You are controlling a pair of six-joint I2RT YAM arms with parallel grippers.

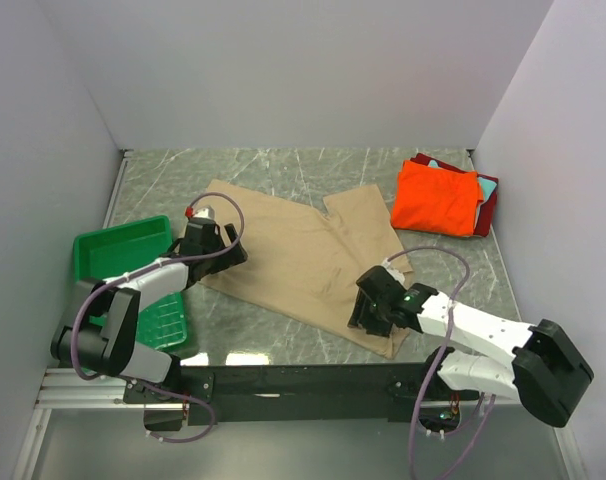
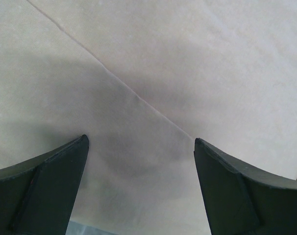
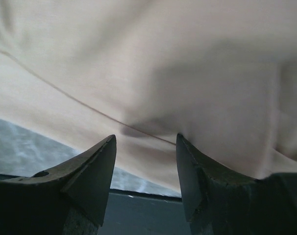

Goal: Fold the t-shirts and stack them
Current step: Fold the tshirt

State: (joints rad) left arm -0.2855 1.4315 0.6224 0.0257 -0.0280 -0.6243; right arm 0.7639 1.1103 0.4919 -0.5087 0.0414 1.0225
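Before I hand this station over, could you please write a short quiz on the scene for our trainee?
1. True or false: the tan t-shirt is already folded.
2. Which colour tops the stack of folded t-shirts? A teal, B orange, C dark red.
3. What lies left of the tan t-shirt in the top view?
Key: 1 false, it lies spread out; 2 B; 3 the green tray.

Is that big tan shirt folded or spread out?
Spread out: the tan shirt lies flat on the table, one sleeve sticking out.
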